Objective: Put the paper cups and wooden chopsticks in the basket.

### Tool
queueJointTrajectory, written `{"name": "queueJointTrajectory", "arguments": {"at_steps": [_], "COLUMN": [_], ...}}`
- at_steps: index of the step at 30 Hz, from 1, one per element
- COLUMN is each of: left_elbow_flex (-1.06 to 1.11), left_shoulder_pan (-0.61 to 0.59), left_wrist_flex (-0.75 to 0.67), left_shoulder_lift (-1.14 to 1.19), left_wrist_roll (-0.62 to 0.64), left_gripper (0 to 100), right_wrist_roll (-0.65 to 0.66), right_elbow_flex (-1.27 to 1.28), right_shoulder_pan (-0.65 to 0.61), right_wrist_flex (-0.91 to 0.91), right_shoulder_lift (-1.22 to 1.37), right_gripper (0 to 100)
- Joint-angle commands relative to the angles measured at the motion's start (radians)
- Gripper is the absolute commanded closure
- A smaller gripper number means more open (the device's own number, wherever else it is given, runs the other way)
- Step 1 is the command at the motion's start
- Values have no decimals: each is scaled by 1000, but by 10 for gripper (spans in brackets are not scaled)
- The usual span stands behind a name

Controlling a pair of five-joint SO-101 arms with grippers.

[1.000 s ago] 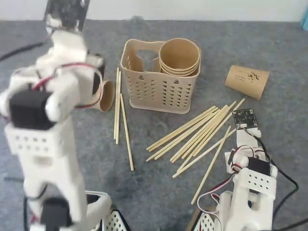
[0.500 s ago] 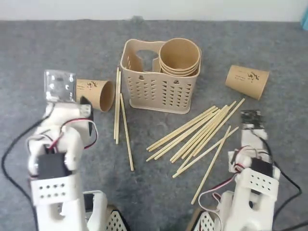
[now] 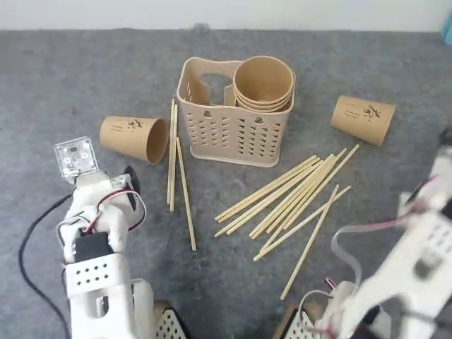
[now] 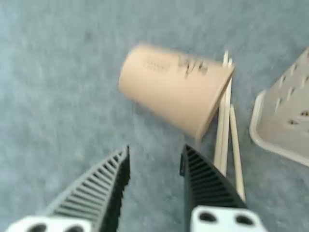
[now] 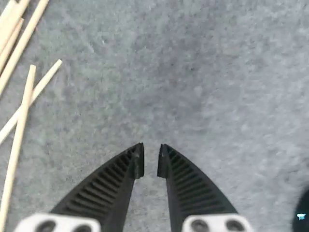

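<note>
A paper cup (image 3: 134, 138) lies on its side left of the beige basket (image 3: 229, 131), which holds a stack of cups (image 3: 263, 83). In the left wrist view my left gripper (image 4: 155, 155) stands open over bare carpet, short of that cup (image 4: 174, 89) and apart from it. Three chopsticks (image 3: 176, 166) lie between cup and basket. Another cup (image 3: 362, 120) lies on its side at the right. Several chopsticks (image 3: 293, 194) are spread in front of the basket. My right gripper (image 5: 150, 149) hangs over carpet, jaws nearly touching with nothing between them, chopstick ends (image 5: 19, 96) off to one side.
Grey carpet covers the table. The left arm (image 3: 95, 219) stands at the near left and the right arm (image 3: 424, 254) at the near right, its cable looping beside it. Open carpet lies at the far left and near middle.
The left arm has drawn back from over the left cup toward the near edge, leaving the cup lying there. The right arm has swung out to the right.
</note>
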Motion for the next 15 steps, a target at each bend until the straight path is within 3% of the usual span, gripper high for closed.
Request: {"name": "queueJointTrajectory", "arguments": {"at_steps": [1, 7, 15], "left_elbow_flex": [-7, -4, 42], "left_shoulder_pan": [-21, -29, -23], "left_wrist_flex": [-31, -34, -132], "left_shoulder_lift": [-28, -26, -25], "left_wrist_roll": [3, -2, -2], "left_gripper": [830, 830, 830], "right_wrist_roll": [-37, -101, -176], "right_elbow_flex": [-388, -939, -1442], "right_shoulder_pan": [-16, -71, -231], "right_wrist_flex": [119, 303, 415], "right_shoulder_lift": [321, 742, 1012], "right_gripper": [935, 915, 851]}}
